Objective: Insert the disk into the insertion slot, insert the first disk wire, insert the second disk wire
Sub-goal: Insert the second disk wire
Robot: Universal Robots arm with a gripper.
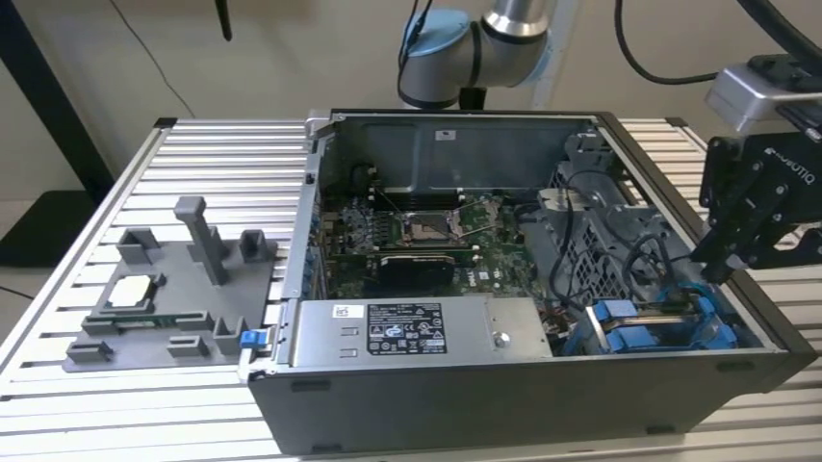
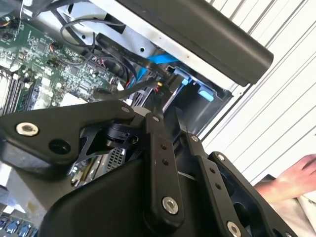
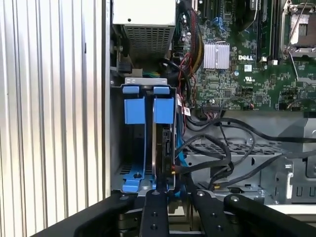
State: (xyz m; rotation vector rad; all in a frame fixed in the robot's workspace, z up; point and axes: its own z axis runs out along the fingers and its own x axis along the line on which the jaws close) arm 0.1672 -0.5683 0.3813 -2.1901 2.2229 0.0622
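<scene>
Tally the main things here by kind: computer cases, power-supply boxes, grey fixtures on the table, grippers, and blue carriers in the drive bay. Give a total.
Open computer case: 1
Grey power-supply box: 1
Grey fixture on the table, at the exterior view's left: 1
Gripper: 1
Blue carriers in the drive bay: 2
Total: 6
</scene>
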